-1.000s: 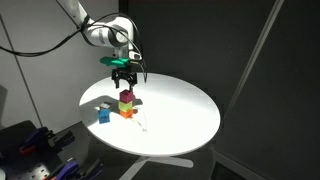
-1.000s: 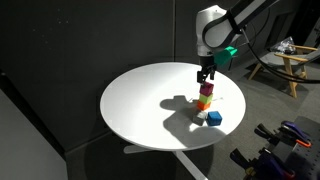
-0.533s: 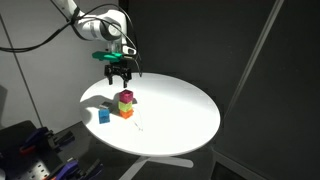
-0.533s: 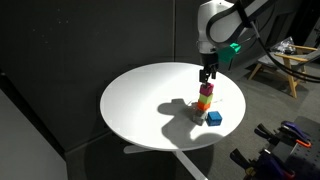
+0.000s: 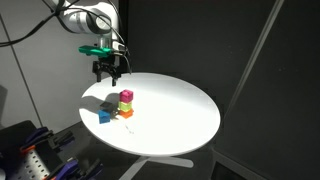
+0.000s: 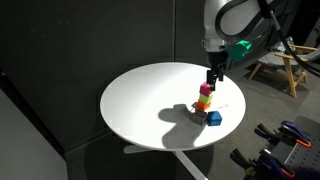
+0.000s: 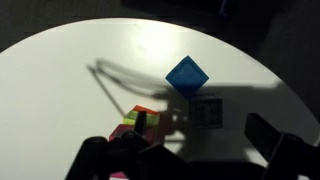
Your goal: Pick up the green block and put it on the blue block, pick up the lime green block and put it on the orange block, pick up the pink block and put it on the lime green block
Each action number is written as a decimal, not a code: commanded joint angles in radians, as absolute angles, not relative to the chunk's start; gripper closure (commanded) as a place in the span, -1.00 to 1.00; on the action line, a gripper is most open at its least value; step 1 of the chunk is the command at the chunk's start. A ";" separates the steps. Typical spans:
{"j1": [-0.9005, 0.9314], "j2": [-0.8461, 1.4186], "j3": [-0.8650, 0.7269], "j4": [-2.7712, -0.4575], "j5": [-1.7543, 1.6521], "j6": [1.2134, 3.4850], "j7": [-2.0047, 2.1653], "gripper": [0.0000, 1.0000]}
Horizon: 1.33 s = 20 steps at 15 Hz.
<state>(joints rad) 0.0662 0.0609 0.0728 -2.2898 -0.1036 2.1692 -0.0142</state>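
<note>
Jaws spread and empty, the gripper (image 5: 108, 75) hangs upper left in an exterior view, above the round surface (image 5: 180, 115). Below and to its right, the pink block (image 5: 126, 96) tops the lime green block (image 5: 125, 104) on the orange block (image 5: 127, 112). The blue block (image 5: 104, 116) sits bare just beside that stack; the green block cannot be made out.

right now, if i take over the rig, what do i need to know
Gripper: open, empty, raised above the table, off to one side of the stack.
Stack: pink block on lime green block on orange block.
Blue block: beside the stack, nothing on it.
Green block: not visible in any view.
Done: lime green on orange, pink on lime green.
Left: green onto blue; find it first.
</note>
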 commanded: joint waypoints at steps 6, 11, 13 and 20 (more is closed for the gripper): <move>0.073 -0.112 0.081 -2.444 -0.082 2.240 0.040 -1.00; 0.076 -0.183 0.084 -2.517 -0.057 2.316 0.028 -1.00; 0.078 -0.202 0.084 -2.537 -0.038 2.334 0.021 -1.00; 0.088 -0.194 0.085 -2.541 -0.017 2.327 0.017 -1.00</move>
